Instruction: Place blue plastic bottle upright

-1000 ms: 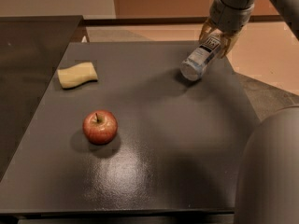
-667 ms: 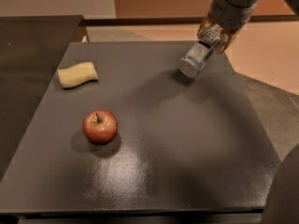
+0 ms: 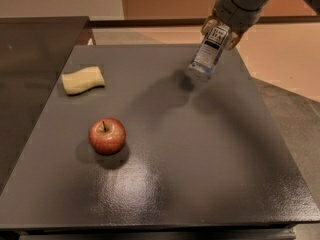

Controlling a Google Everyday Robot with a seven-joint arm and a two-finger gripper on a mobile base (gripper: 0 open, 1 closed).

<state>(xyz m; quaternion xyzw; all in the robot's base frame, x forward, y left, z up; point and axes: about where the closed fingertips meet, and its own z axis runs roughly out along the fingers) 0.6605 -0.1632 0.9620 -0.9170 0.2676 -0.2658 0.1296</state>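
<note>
The blue plastic bottle [image 3: 207,51] is a small clear bottle with a pale label and dark print. It hangs tilted over the far right part of the dark grey table [image 3: 200,159], its lower end pointing down-left and close above the surface. Its shadow falls just to its left. My gripper [image 3: 220,31] comes in from the top right and is shut on the bottle's upper part, with yellowish fingers on either side of the label. The cap end is hidden inside the gripper.
A red apple [image 3: 107,136] sits left of centre on the table. A pale yellow sponge-like piece [image 3: 82,80] lies at the far left. A second dark surface [image 3: 35,49] adjoins on the left. The floor lies beyond the right edge.
The gripper has lifted the bottle and swung it steeper, its lower end coming off the table. The arm's elbow has left the lower right of the view.
</note>
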